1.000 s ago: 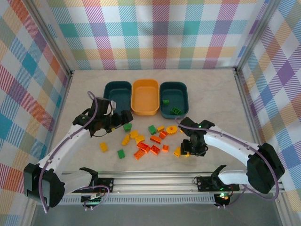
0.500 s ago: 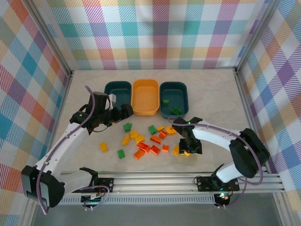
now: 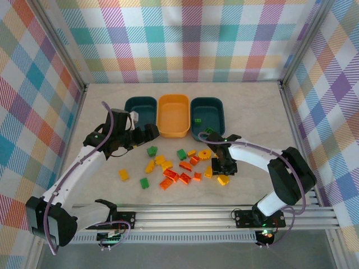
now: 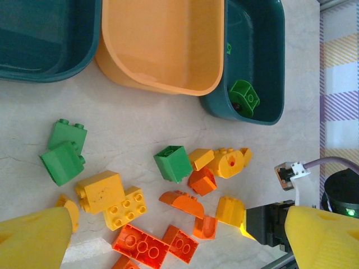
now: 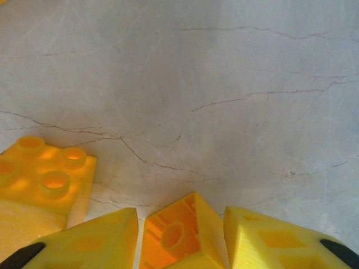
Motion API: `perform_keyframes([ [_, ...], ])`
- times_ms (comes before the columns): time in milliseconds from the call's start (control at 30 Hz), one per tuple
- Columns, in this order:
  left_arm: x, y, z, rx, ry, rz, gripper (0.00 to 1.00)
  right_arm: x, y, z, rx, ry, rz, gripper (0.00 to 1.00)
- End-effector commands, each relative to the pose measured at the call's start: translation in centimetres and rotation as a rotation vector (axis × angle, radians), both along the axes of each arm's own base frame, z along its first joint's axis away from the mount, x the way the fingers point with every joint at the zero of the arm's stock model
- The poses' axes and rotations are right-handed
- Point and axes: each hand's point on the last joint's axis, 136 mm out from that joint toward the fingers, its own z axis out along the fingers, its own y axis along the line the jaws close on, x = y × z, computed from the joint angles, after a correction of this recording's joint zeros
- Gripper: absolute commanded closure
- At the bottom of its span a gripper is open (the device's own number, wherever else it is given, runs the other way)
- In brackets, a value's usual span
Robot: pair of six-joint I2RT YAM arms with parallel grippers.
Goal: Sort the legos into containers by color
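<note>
Orange-red, yellow and green legos (image 3: pixel 168 166) lie scattered in front of three tubs: a dark teal one (image 3: pixel 140 112), a yellow-orange one (image 3: pixel 173 115) and a second teal one (image 3: pixel 213 115) holding green bricks (image 3: pixel 197 119). My right gripper (image 3: pixel 220 166) sits low at the pile's right edge, part open around a yellow brick (image 5: pixel 179 235) whose hollow underside shows between the fingers. Another yellow brick (image 5: pixel 45 179) lies just to its left. My left gripper (image 3: pixel 148 134) hovers open over the pile (image 4: pixel 179 224), fingers (image 4: pixel 33 238) wide apart, with nothing between them.
Two green bricks (image 4: pixel 64 151) lie near the left teal tub (image 4: pixel 45 33). A lone yellow brick (image 3: pixel 123 175) and a green one (image 3: pixel 144 182) sit at the front left. A yellow brick (image 3: pixel 222 180) rests near the right arm. Plaid walls close in the table.
My right gripper moved across and down toward the table, starting to close around a yellow brick. My left gripper drew back slightly toward the tubs, away from the green brick.
</note>
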Motion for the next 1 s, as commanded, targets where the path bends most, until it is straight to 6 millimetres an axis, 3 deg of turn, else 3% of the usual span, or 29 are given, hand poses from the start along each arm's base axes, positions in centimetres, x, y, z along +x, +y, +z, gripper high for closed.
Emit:
perform_keyframes([
  [0, 0.3, -0.1, 0.8, -0.009, -0.007, -0.003, 0.02, -1.1, -0.8, -0.4, -0.002, 0.019, -0.008, 0.47],
  [300, 0.7, -0.9, 0.4, -0.045, 0.011, -0.021, 0.02, -3.2, 1.2, 1.2, 0.205, 0.013, -0.007, 0.36],
  [667, 0.3, -0.9, 0.5, -0.063, 0.008, -0.018, 0.03, -4.7, 0.9, 0.2, 0.119, 0.046, 0.029, 0.38],
  [833, 0.1, -0.8, 0.1, -0.064, 0.017, -0.012, 0.02, -3.8, -1.1, -0.2, -0.026, 0.027, 0.001, 0.47],
  [967, 0.0, -0.5, 0.0, -0.055, 0.016, -0.002, 0.03, -2.8, -0.5, 0.2, -0.013, -0.019, 0.011, 0.67],
])
